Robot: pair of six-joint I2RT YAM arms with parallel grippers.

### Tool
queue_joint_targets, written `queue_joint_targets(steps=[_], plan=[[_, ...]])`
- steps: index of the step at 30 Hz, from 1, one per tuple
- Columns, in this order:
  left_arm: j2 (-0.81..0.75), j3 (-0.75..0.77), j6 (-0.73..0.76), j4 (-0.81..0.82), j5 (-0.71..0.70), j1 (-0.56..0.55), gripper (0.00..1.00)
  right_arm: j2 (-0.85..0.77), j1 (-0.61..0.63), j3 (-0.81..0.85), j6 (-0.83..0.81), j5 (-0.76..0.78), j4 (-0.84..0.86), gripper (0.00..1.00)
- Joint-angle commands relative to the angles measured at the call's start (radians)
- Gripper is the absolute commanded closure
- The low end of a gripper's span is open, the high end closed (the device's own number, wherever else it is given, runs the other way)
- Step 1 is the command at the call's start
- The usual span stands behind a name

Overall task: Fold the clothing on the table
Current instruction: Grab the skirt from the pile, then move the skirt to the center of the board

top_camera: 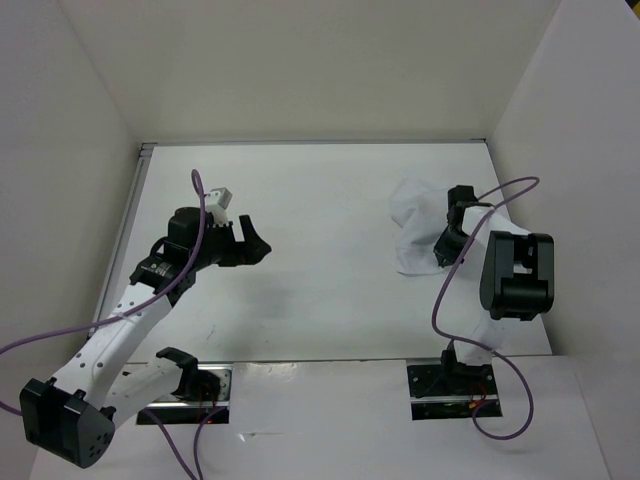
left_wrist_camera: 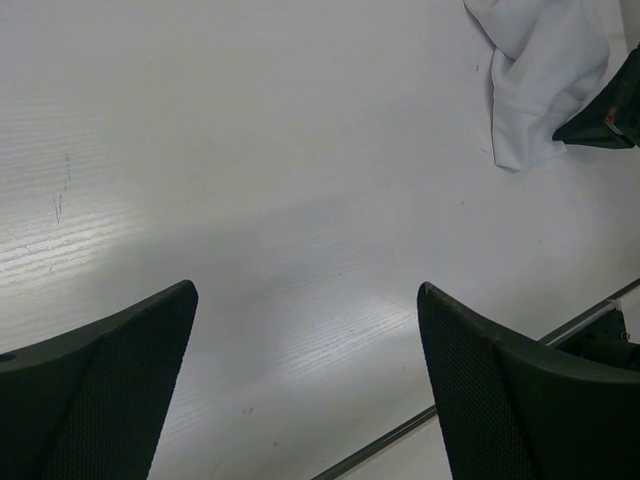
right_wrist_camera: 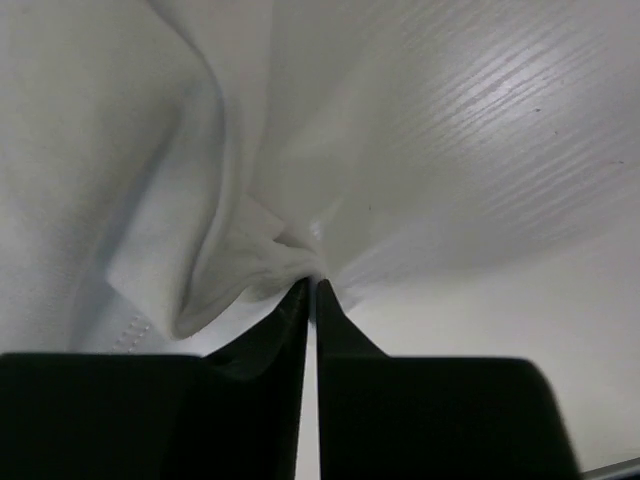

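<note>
The white clothing [top_camera: 415, 225] is found on the bench's [top_camera: 320, 190] right side, a fold clamped in the right gripper's [right_wrist_camera: 312, 288] jaws; the left gripper [left_wrist_camera: 307, 290], jaws wide apart, is positioned well away leftward.

Reaching forward with the left arm [top_camera: 120, 330], elbow low and wrist angled down, and hovering the left gripper [left_wrist_camera: 305, 390] with jaws spread wide. Holding its two dark fingers [left_wrist_camera: 100, 400] far apart, with nothing between them. Folding the right arm [top_camera: 515, 270] up at the elbow and pointing the right gripper [right_wrist_camera: 310, 287] steeply downward. Pressing its fingers [right_wrist_camera: 260, 345] almost together, pinching a bunched fold of the clothing [right_wrist_camera: 180, 200] right at the tips.
</note>
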Motion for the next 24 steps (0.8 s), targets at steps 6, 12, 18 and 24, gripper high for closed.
queue_joint_targets(steps=[6,12,18,24], plan=[[-0.015,-0.003,-0.010,0.031,-0.013,0.013,0.03,-0.105,0.117,0.071,0.000,-0.053,-0.003,1.00],[0.016,-0.003,-0.010,0.031,-0.003,0.023,0.03,-0.202,0.404,0.450,-0.026,-0.155,-0.098,1.00],[0.054,-0.003,-0.010,0.031,0.006,0.023,0.03,-0.202,0.491,0.716,-0.044,-0.313,-0.014,1.00],[0.054,-0.003,-0.010,0.031,-0.003,0.023,0.03,-0.335,0.491,0.669,-0.032,-0.277,0.178,1.00]])
